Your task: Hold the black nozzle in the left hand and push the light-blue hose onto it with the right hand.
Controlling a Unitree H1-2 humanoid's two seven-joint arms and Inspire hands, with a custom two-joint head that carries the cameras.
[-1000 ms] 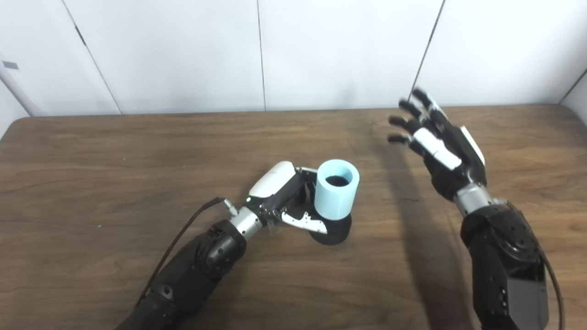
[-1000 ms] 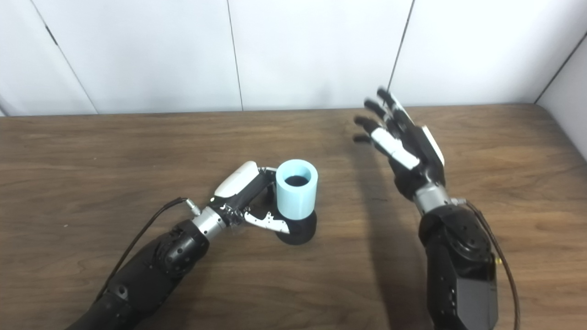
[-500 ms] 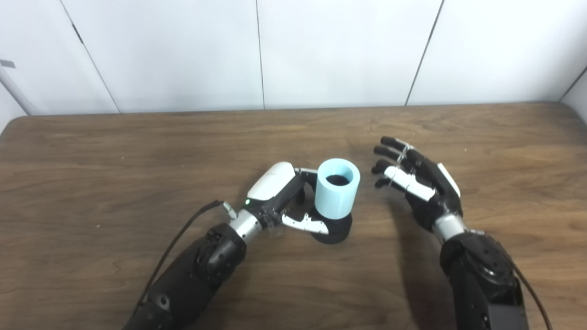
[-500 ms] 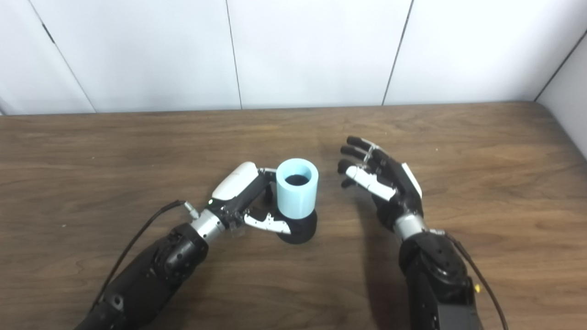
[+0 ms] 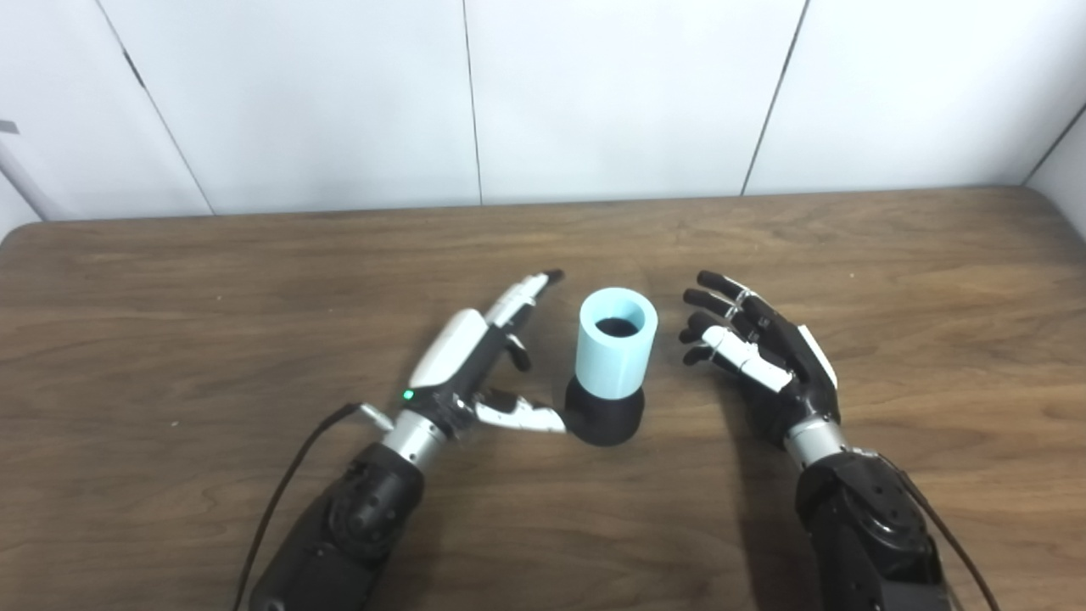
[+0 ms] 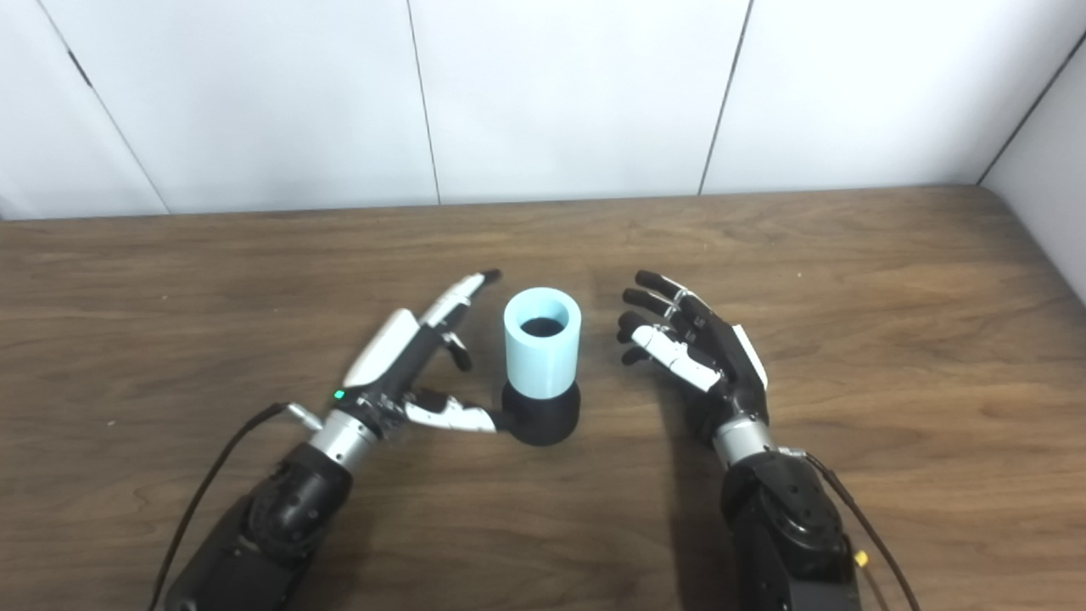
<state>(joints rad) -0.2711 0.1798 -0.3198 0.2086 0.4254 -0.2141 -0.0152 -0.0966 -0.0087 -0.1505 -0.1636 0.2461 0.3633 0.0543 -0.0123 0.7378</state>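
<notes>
With left hand [image 5: 475, 361] and right hand [image 5: 759, 356] both spread, gripping nothing, beside light-blue hose [image 5: 615, 344] seated upright on black nozzle [image 5: 604, 416], risks toppling from any stray nudge.

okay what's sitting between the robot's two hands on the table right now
Between the open left hand and the open right hand stands the light-blue cylindrical hose, upright on the black round nozzle. Both eye views show it.

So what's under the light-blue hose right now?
The black nozzle stands on the table under the light-blue hose. Only its wide base shows; the part inside the hose is covered.
</notes>
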